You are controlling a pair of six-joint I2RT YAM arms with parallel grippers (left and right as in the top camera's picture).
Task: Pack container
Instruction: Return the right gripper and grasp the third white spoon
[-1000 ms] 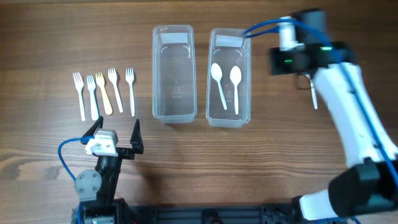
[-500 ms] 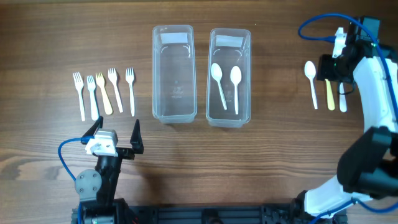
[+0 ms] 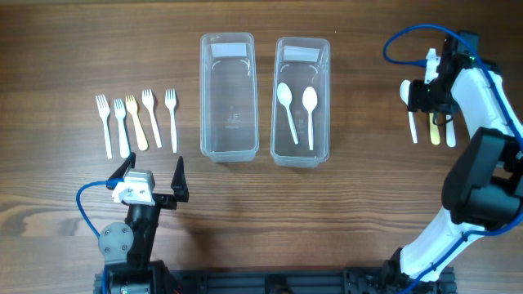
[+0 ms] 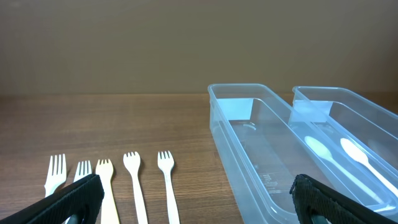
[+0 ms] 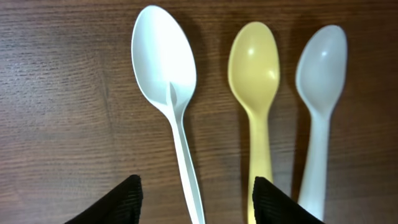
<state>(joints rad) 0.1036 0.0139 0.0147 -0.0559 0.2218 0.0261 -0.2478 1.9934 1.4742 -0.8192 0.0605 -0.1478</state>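
Right gripper [image 5: 196, 199] edges over white spoon [image 5: 166, 74], wood table [image 3: 368, 212], spoon handle between its wide-spread fingers, left gripper [image 4: 199, 202] wide too

Bright, even, diffuse light from above in all views. Soft narrow shadows along white spoon [image 5: 165, 68], upper centre of right wrist view. Mild glare on clear container [image 4: 240, 88] rim. Focus sharp; upper band of left wrist view dimmer.

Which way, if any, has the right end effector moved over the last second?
Yes. In the overhead view the right end effector swung rightward, away from the far corner of the spoon container, and now hovers over the loose white spoon.
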